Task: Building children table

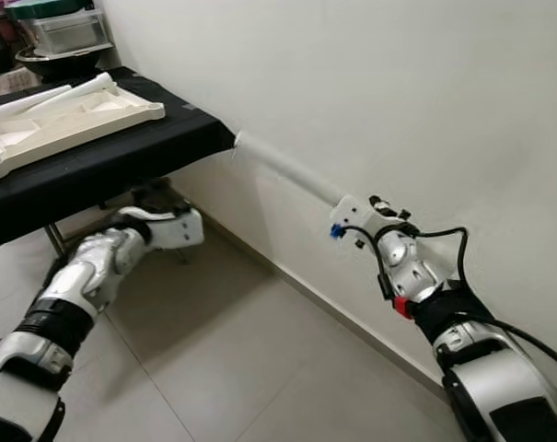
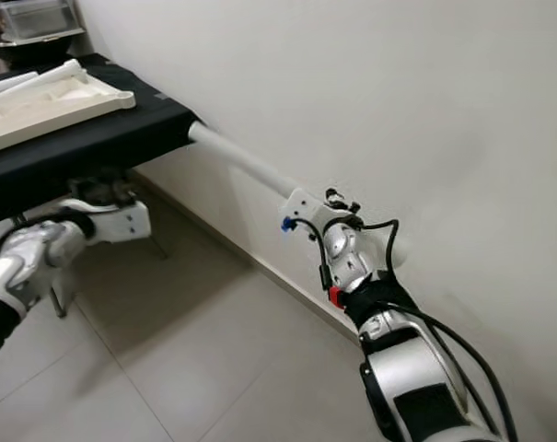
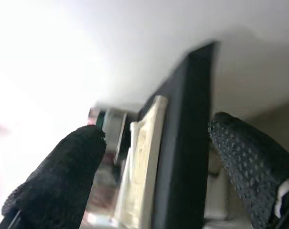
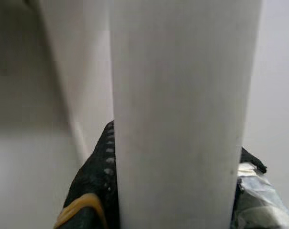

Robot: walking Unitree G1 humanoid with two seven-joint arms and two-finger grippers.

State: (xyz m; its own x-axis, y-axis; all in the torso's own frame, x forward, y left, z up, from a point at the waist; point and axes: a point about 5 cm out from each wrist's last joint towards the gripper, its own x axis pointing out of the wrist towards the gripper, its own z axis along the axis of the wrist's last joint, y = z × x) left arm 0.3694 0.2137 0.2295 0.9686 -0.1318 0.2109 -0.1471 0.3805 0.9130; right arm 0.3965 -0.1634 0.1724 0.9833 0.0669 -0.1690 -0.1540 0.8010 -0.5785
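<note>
The left pincer [image 3: 156, 162] is in front of the black table [image 1: 94, 166].

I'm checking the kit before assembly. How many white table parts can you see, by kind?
White tabletop panel lying on the black table: 1
White legs: 3, two lying on the panel, one held in the right gripper
Total: 4
</note>
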